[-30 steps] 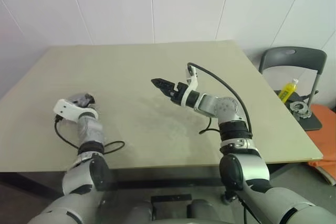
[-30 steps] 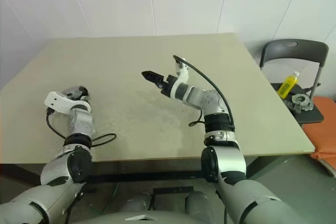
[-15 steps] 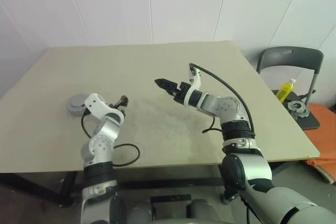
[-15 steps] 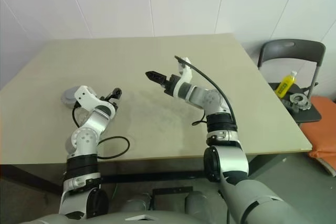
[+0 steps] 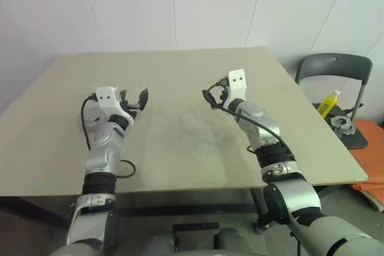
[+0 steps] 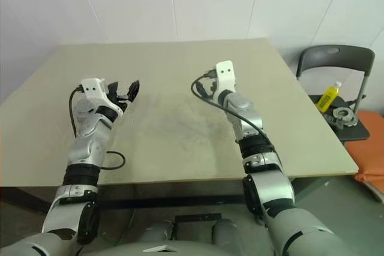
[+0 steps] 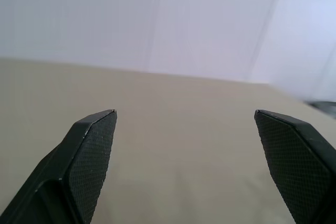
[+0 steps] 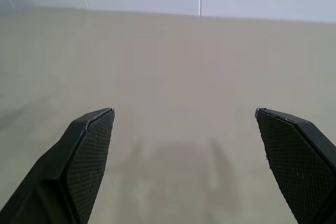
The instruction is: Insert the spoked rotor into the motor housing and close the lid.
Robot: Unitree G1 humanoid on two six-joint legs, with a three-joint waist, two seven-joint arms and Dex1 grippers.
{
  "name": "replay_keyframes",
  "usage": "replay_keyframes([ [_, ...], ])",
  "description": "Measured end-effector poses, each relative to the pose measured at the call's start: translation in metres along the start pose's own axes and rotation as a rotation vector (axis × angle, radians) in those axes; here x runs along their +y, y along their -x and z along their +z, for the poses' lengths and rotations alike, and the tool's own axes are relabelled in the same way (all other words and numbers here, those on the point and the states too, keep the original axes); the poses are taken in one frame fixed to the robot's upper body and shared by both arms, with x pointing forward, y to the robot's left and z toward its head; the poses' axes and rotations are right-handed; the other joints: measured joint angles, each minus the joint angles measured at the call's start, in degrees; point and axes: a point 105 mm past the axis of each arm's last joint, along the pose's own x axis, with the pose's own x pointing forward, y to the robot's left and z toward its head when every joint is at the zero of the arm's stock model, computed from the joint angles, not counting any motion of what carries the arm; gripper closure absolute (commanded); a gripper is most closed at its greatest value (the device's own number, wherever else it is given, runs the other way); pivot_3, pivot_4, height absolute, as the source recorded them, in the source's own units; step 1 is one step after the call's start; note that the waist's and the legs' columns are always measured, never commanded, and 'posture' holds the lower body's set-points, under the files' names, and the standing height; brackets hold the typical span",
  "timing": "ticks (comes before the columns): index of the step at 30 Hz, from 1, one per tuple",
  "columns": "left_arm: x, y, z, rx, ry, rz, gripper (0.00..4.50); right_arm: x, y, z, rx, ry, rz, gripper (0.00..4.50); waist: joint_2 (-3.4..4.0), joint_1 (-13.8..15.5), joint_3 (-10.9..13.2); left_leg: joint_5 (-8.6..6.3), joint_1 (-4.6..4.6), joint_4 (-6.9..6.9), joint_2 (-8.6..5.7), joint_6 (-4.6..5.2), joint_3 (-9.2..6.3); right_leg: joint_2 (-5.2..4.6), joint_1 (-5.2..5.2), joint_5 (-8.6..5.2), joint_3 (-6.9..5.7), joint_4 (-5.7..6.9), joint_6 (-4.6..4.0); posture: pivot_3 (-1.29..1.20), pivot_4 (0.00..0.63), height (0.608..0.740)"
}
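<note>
My left gripper (image 5: pixel 134 99) is open and raised above the left part of the table (image 5: pixel 180 70), pointing toward the far wall. My right gripper (image 5: pixel 210 97) is also open and hangs over the middle of the table. In the two wrist views the left gripper (image 7: pixel 185 112) and the right gripper (image 8: pixel 184 110) have only bare tabletop between their fingers. A grey round puck (image 5: pixel 80 123) lies on the table, mostly hidden behind my left forearm. Whether it is the motor housing with its lid I cannot tell. The spoked rotor is out of view on the table.
A grey chair (image 5: pixel 333 64) stands beyond the table's right edge. On its seat are a yellow bottle (image 5: pixel 329 102) and a small silvery round part with a dark middle (image 5: pixel 342 126). White wall panels rise behind the table.
My left arm has swung up off the table's left side and toward the middle, uncovering then half hiding the grey puck. My right gripper has rolled over and shifted right. Both stayed open.
</note>
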Motion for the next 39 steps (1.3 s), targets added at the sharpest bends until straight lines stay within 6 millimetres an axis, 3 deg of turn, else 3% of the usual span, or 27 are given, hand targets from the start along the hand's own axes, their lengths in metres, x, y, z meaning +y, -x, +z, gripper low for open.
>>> replay_keyframes([
  [4,-0.013,0.007,-0.003,-0.010,0.065,-0.168,0.03,0.006,0.004,-0.008,-0.001,-0.028,0.075,0.00,0.01,-0.23,0.00,0.00,0.04,-0.07,0.04,0.01,0.00,0.02,-0.01,0.00,0.00,0.01,0.00,0.00,0.000,0.740],
  [10,0.004,0.035,-0.009,0.067,0.006,-0.258,0.03,0.008,0.043,-0.061,0.085,-0.038,0.222,0.00,0.06,0.17,0.04,0.00,0.01,-0.02,0.04,0.00,-0.03,0.01,0.02,-0.09,0.00,0.00,-0.14,0.00,0.000,0.740],
  [12,0.003,0.042,-0.010,0.084,-0.005,-0.300,0.03,0.013,0.053,-0.067,0.093,-0.026,0.274,0.00,0.08,0.16,0.05,-0.01,0.03,0.00,0.05,-0.02,-0.02,0.00,0.05,-0.12,0.02,0.00,-0.20,0.00,0.000,0.740],
  [18,-0.008,0.057,-0.015,0.136,-0.020,-0.433,0.03,0.034,0.063,-0.050,0.008,0.007,0.411,0.00,0.10,0.17,0.06,-0.10,0.04,-0.01,0.14,-0.16,-0.11,0.05,-0.02,-0.14,0.01,0.02,-0.21,0.00,0.000,0.740],
  [39,-0.016,0.063,-0.021,0.172,-0.037,-0.492,0.03,0.036,0.064,-0.043,-0.030,-0.005,0.440,0.00,0.12,1.66,0.07,-0.10,-0.01,-0.05,0.22,-0.15,-0.05,0.01,-0.28,-0.13,0.12,-0.05,-0.26,0.00,0.000,0.740],
])
